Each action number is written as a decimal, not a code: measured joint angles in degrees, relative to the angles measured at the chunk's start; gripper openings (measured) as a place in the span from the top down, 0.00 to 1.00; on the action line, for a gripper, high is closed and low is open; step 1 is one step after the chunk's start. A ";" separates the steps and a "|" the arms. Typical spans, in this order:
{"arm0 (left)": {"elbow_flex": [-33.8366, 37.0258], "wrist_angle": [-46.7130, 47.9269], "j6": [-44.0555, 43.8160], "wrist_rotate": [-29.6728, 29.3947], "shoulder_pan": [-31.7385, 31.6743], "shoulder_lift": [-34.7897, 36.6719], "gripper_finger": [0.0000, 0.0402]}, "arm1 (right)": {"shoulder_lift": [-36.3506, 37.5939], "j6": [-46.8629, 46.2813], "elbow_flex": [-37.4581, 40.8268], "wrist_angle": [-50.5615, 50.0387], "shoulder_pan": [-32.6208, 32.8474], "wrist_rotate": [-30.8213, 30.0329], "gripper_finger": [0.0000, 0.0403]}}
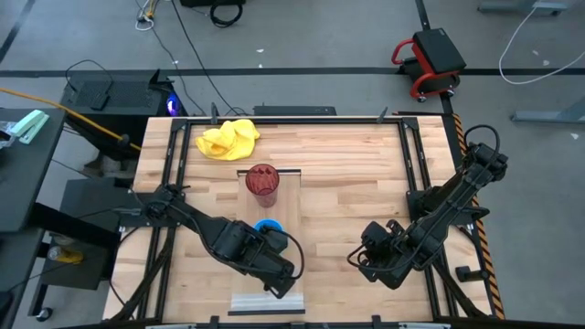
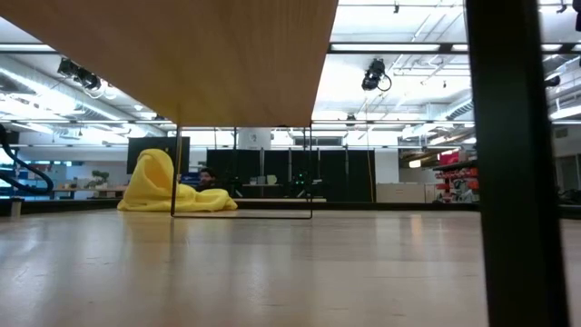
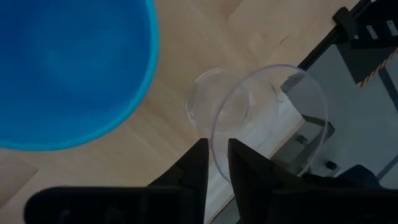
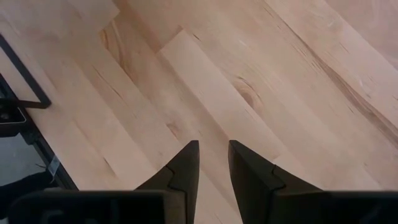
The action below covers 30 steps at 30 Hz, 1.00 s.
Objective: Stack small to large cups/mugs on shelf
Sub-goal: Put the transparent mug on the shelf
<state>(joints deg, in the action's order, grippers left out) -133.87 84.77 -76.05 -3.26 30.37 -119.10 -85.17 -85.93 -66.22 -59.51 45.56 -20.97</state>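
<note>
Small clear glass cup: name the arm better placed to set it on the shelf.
Left. Its pincer is closing on the rim of the small clear glass cup beside the bright blue mug; the right pincer hovers over bare wooden table.

The shelf is a long, narrow, pale wooden board running from the table's middle toward its near edge, lighter than the tabletop around it.

The dark red ribbed tumbler stands upright at the shelf's far end, its open mouth facing up.

The bright blue mug sits nearer along the shelf, partly hidden in the high view; the left wrist view shows its round blue rim from above.

The small clear glass cup is just beside the blue mug, toward the shelf's near end. It is transparent and tilted, its thin rim between dark fingers.
</note>
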 joint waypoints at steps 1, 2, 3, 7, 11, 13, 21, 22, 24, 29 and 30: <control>-0.04 -0.12 0.16 0.20 -0.08 -0.34 0.83 | 0.00 0.00 0.00 0.01 0.00 -0.01 0.77; 0.02 -0.10 0.48 0.53 -0.06 -0.64 0.84 | 0.00 0.00 0.00 0.03 -0.02 -0.01 0.77; 0.08 0.01 1.21 0.90 -0.05 -0.88 0.84 | 0.00 0.00 0.00 0.04 -0.01 -0.01 0.77; 0.16 0.61 3.39 2.91 -0.28 -1.38 0.87 | 0.00 0.15 0.00 0.13 -0.02 -0.01 0.77; 0.16 1.06 6.28 3.51 -0.32 -1.50 0.93 | 0.01 0.15 0.00 0.15 -0.02 -0.01 0.77; 0.16 1.25 7.94 3.53 -0.32 -1.45 0.96 | 0.02 0.15 0.00 0.15 -0.02 0.01 0.77; 0.16 5.48 13.72 3.57 0.60 -1.28 0.93 | 0.02 -0.01 0.00 0.29 -0.02 0.02 0.77; 0.16 5.32 14.52 3.57 0.73 -1.28 0.92 | 0.02 -0.02 0.00 0.36 -0.02 0.02 0.77; 0.16 5.28 16.24 3.63 0.90 -1.28 0.92 | 0.02 -0.01 0.00 0.38 -0.03 -0.01 0.77; 0.16 5.27 19.84 3.52 1.07 -1.28 0.97 | 0.02 -0.07 0.00 0.54 -0.04 -0.16 0.77; 0.16 5.27 20.42 3.35 1.07 -1.28 0.98 | 0.02 -0.45 0.00 0.55 -0.04 -0.17 0.77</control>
<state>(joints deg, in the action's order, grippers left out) -133.71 90.04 -55.63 0.09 31.44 -120.38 -85.14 -86.38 -66.22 -58.96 45.52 -21.13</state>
